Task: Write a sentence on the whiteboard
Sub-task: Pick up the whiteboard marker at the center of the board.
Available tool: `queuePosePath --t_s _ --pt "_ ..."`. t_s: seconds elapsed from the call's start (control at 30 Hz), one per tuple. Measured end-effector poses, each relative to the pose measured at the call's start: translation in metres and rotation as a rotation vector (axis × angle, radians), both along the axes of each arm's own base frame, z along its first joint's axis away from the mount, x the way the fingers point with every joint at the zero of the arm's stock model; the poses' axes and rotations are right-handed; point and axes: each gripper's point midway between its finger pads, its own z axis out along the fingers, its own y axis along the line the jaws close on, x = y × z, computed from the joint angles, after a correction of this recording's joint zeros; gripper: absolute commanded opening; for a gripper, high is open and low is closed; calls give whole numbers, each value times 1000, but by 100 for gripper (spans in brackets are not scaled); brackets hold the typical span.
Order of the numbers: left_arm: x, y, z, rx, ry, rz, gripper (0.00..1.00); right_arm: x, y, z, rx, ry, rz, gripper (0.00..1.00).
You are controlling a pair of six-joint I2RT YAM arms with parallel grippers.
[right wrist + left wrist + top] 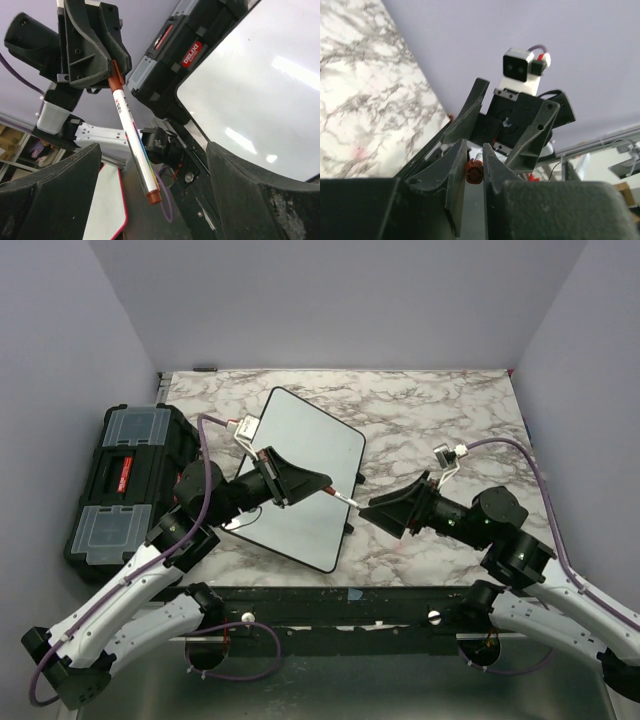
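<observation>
Marker (134, 140) sits pinched in left claw (322, 487) over blank whiteboard (300, 435) mid-frame; right claw (372, 508) gapes opposite, likely to uncap it.

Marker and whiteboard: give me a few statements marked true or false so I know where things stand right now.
1. The left gripper is shut on one end of the marker. True.
2. The right gripper is clamped on the marker. False: its jaws stand wide open, with the marker's free end between them and touching neither.
3. The whiteboard has red writing on it. False: the part in view is blank.
4. In the top view, the toolbox sits left of the whiteboard. True.
5. The marker lies flat on the table. False: it is held in the air between the two grippers.
</observation>
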Motion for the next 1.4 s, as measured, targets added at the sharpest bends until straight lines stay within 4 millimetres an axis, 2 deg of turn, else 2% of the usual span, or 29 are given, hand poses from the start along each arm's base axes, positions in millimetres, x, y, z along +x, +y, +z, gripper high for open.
queuePosePath --t_s 0.27,0.47,0.57,0.83,1.27,1.4 --pt "6 14 35 -177 -2 91 0 9 13 26 82 -23 2 88" --pt "10 17 47 -238 7 118 0 17 23 42 118 -35 4 86" --pt "13 18 46 -246 13 129 0 20 26 46 128 -35 5 84" --pt "19 16 44 -255 29 145 0 30 39 61 145 -37 7 67" --pt "29 17 42 -265 46 189 0 38 49 67 143 -35 9 61" --pt "30 17 42 -270 46 196 0 39 51 68 146 -38 9 56"
